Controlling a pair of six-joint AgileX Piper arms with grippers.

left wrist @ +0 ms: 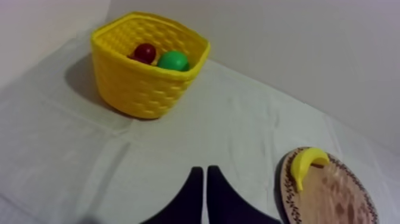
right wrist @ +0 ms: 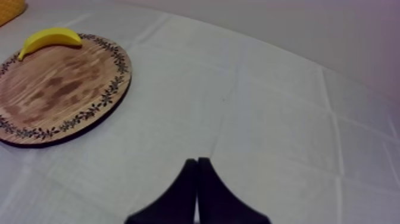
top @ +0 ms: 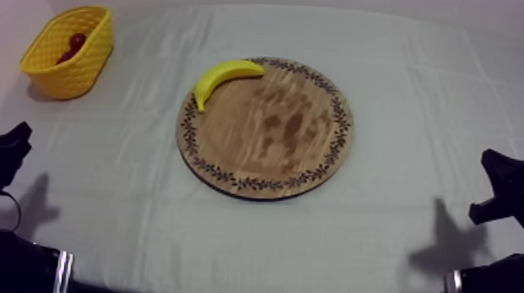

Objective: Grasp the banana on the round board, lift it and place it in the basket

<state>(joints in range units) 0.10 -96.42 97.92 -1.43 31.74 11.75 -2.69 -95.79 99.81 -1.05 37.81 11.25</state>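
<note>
Top view, items by size.

1. Worktop [top: 403, 95]: is lying under a grey-white cloth with fold lines showing.
2. Round wooden board [top: 274, 136], patterned rim: is sitting flat about the middle of the worktop, well apart from every edge.
3. Yellow basket [top: 81, 68]: is standing upright at the far left corner of the worktop, well apart from the board.
4. Left pincer [left wrist: 205, 170]: is hanging above the worktop at its left edge. In the left wrist view its two black fingers are lying together as a narrow wedge, gripping nothing and pointing toward the stretch of cloth between basket and board.
5. Right pincer [right wrist: 197, 161]: is hanging above the worktop at its right edge. Its fingers are likewise pressing together, holding nothing, over bare cloth beside the board.
6. Banana [top: 220, 74]: is lying on the board, on the part of its rim facing the far left corner, curved along that rim; neither pincer is touching it.
7. Green toy fruit [left wrist: 173, 60]: is sitting inside the basket; kind cannot be told.
8. Small red fruit [left wrist: 144, 52]: is sitting inside the basket, just beside the green one.
</note>
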